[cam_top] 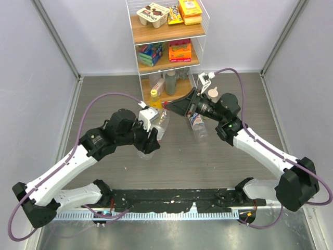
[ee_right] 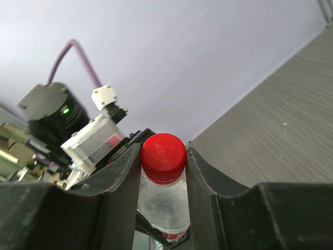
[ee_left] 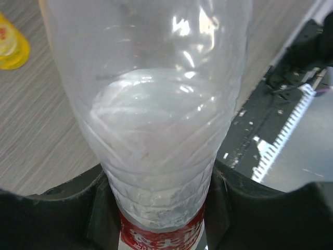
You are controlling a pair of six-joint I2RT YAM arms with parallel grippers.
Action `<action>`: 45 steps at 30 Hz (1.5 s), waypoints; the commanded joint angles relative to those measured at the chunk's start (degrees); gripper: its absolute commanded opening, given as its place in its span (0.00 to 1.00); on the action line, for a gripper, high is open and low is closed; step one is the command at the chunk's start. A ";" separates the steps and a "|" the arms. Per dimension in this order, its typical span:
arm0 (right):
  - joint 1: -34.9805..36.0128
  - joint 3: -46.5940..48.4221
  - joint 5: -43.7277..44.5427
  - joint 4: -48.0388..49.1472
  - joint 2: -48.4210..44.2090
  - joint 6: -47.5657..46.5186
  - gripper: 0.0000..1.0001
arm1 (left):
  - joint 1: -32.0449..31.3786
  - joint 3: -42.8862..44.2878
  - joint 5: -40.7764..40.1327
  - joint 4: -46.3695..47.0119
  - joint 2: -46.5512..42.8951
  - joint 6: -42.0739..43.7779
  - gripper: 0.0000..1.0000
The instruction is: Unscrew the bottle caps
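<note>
1. The left tool [ee_left: 158,205] is gripping the clear bottle with the red label [ee_left: 161,120], its fingers narrowed on the body just by the label. The bottle's base is pointing away from this tool. Whether the base is resting on the desk [ee_left: 47,130] I cannot tell.
2. Beyond this tool, to its left, a yellow bottle [ee_left: 10,47] is waiting on the desk.
3. The right tool [ee_right: 163,166] is pinching the red cap [ee_right: 164,155] between its fingers, one pressing on each side.
4. Judging by this, the first cap is being loosened. The next move is calling for the right tool to twist about the neck while the left tool is holding firm.
</note>
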 commanded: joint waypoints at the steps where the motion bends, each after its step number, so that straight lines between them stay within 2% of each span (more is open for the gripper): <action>1: 1.11 -0.28 -9.49 9.79 -2.33 -1.77 0.01 | -1.18 -0.09 14.82 6.60 -2.51 1.10 0.00; 7: 1.11 -0.72 -18.20 18.05 -3.91 0.95 0.02 | -1.09 -1.06 23.70 9.94 -4.28 0.14 0.00; 16: 1.11 -2.21 -23.57 26.93 -6.90 4.56 0.02 | -1.09 -0.71 34.68 15.21 -4.18 -3.03 0.00; 24: 1.11 -2.48 -24.10 28.08 -6.99 5.00 0.02 | -1.09 -2.02 35.93 18.11 -5.24 -3.47 0.00; 31: 1.11 -1.95 -23.40 27.30 -6.46 5.44 0.29 | -1.01 -2.99 33.20 17.77 -5.59 -3.21 0.00; 33: 1.20 -2.03 -22.88 26.68 -6.55 4.91 0.40 | -1.09 -2.99 32.94 17.68 -5.94 -3.29 0.00; 36: 1.02 -1.95 -21.82 25.36 -6.55 3.95 0.63 | -1.18 -3.08 32.41 17.33 -6.56 -3.38 0.00; 37: 1.11 -1.95 -21.30 25.01 -6.64 3.94 0.67 | -1.09 -3.26 32.06 17.15 -6.82 -3.29 0.00; 38: 1.20 -1.95 -21.03 24.92 -6.73 3.86 0.77 | -1.09 -3.17 31.89 16.98 -6.91 -3.12 0.00; 43: 1.11 -2.12 -19.27 23.87 -7.34 3.24 0.96 | -1.09 -3.17 31.09 15.57 -7.26 -2.24 0.00; 45: 1.11 -2.21 -18.66 22.47 -7.87 2.54 0.99 | -1.09 -3.17 30.31 14.87 -7.44 -1.80 0.00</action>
